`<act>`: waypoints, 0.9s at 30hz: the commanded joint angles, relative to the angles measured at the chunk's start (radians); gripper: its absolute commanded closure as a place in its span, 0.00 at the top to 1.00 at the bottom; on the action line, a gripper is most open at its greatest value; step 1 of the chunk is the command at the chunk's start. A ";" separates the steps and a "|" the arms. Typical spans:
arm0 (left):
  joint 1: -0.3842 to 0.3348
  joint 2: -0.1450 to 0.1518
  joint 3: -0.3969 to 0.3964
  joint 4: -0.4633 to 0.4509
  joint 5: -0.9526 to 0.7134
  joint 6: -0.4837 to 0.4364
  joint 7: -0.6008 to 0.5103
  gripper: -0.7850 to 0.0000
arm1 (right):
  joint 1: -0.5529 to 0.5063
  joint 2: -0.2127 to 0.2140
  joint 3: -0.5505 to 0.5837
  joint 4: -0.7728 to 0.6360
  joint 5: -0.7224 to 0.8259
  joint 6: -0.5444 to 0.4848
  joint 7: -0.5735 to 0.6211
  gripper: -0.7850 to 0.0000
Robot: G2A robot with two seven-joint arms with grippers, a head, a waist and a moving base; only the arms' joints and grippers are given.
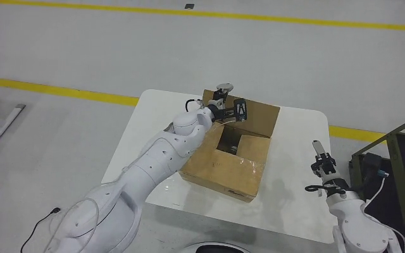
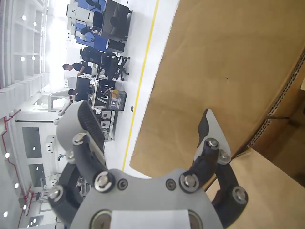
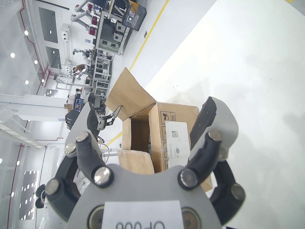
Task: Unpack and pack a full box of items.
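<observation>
Currently: cardboard box (image 1: 218,185), one, brown, at the middle of the white desk (image 1: 158,120), opening upward. With flaps out, its length runs from the desk's near edge towards the far edge. Far flap (image 1: 261,117) raised; near flap (image 1: 221,167) folded partly over the top. Contents (image 1: 233,150) dark, not identifiable. Left pincer (image 1: 239,109), fingers spread, at the far flap's upper edge. Right pincer (image 1: 321,163), fingers spread, empty, above the desk's right edge, well apart from the box.

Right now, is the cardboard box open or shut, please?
Open. The cardboard box has one flap raised by the left gripper, and its interior is visible.
</observation>
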 commanded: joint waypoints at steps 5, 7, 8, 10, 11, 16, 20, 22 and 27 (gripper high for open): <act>-0.016 -0.063 0.018 0.102 -0.011 0.000 0.014 1.00 | 0.011 -0.001 -0.014 0.001 -0.007 0.010 0.001 1.00; -0.026 -0.075 0.017 0.127 -0.011 0.006 0.028 1.00 | 0.013 -0.002 -0.016 0.000 -0.009 0.012 0.003 1.00; -0.031 -0.080 0.012 0.140 -0.019 0.008 0.037 1.00 | 0.015 -0.002 -0.018 0.000 -0.010 0.013 0.005 1.00; -0.045 -0.087 -0.004 0.161 -0.045 0.005 0.061 1.00 | 0.018 -0.002 -0.020 0.001 -0.009 0.014 0.009 1.00; -0.051 -0.089 -0.013 0.170 -0.058 0.002 0.076 1.00 | 0.021 -0.002 -0.021 0.001 -0.011 0.013 0.010 1.00; -0.082 -0.079 -0.100 0.215 -0.215 -0.125 0.171 1.00 | 0.038 -0.003 -0.032 0.006 -0.001 0.003 0.025 1.00; -0.106 -0.049 -0.151 0.239 -0.280 -0.253 0.240 1.00 | 0.060 -0.002 -0.049 0.006 -0.006 -0.001 0.046 1.00; -0.112 -0.030 -0.174 0.242 -0.300 -0.317 0.267 1.00 | 0.072 -0.002 -0.057 0.010 -0.009 -0.002 0.055 1.00; -0.091 0.027 -0.215 0.208 -0.323 -0.524 0.316 1.00 | 0.101 -0.001 -0.077 0.029 -0.020 -0.008 0.078 1.00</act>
